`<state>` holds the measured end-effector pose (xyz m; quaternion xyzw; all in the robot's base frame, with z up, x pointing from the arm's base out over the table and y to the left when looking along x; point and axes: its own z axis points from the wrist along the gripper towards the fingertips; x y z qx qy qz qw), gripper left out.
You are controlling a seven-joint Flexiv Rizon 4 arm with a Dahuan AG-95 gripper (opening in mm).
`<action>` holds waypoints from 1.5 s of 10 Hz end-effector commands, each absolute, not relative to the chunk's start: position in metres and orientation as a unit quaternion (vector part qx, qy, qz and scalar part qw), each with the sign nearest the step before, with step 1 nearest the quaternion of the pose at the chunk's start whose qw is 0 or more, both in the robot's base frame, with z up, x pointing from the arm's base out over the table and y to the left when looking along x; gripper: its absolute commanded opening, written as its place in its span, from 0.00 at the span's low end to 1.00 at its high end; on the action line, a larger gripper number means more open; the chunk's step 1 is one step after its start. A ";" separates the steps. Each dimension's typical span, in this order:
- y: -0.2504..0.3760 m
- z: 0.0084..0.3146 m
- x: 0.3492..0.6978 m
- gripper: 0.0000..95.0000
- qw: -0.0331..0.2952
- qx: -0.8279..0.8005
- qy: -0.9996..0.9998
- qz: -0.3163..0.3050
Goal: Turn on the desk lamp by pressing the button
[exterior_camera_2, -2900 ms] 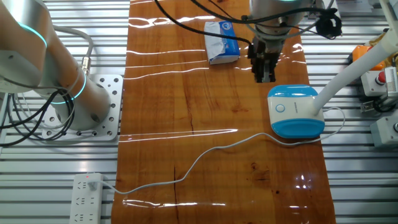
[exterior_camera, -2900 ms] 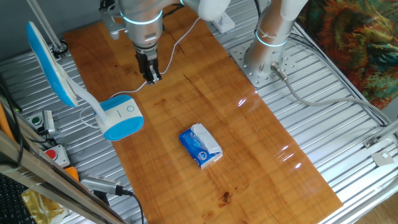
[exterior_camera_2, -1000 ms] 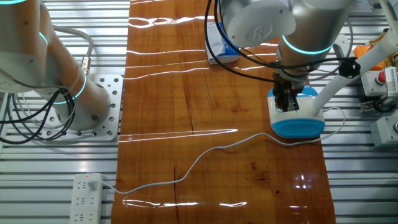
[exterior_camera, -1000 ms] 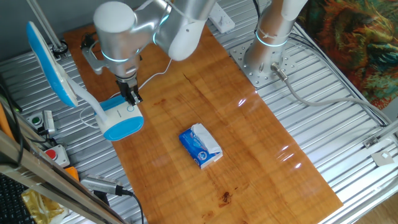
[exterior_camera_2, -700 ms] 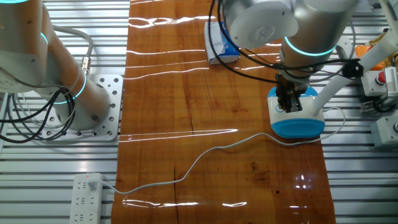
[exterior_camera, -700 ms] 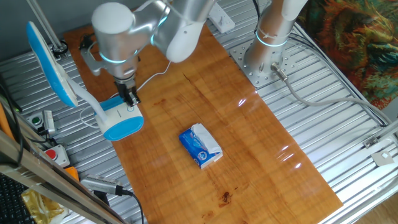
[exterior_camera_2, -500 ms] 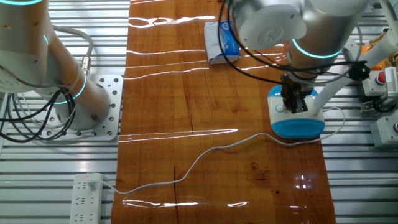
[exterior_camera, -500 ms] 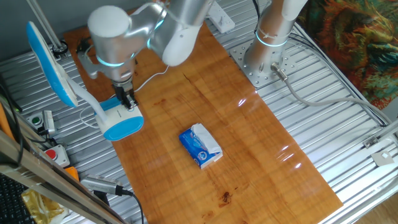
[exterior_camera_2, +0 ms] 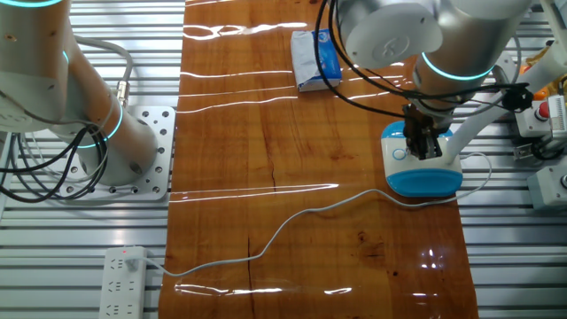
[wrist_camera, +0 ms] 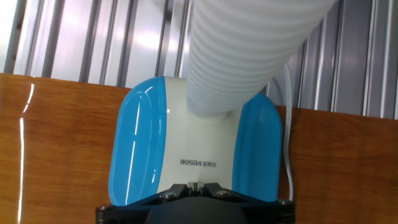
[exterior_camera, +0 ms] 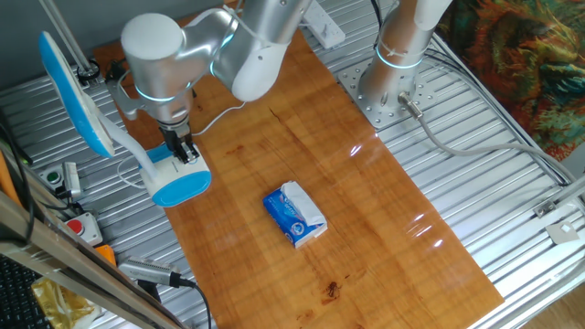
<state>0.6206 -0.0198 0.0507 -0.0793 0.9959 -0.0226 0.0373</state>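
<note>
The desk lamp stands at the table's left edge: a blue-and-white rounded base, a white ribbed neck and a long blue-backed head. My gripper points straight down with its tips on or just above the white top of the base. The round button shows just beside the fingers in the other fixed view. In the hand view the base and neck fill the frame; my gripper has its fingertips pressed together, holding nothing.
A small blue-white packet lies mid-table, also seen in the other fixed view. The lamp's white cable runs across the wood to a power strip. The arm's base stands on the slatted metal beside the board.
My gripper has travelled from open table onto the lamp base, then kept shifting slightly across the top of the base toward the neck side. The lamp and packet have not moved.
</note>
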 end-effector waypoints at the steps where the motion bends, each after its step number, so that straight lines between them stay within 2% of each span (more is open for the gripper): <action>1: -0.020 0.051 0.617 0.00 0.038 -0.082 0.996 -0.021; 5: -0.020 0.066 0.616 0.00 0.035 -0.100 0.994 -0.022; 15: -0.018 0.052 0.615 0.00 0.038 -0.103 0.994 -0.024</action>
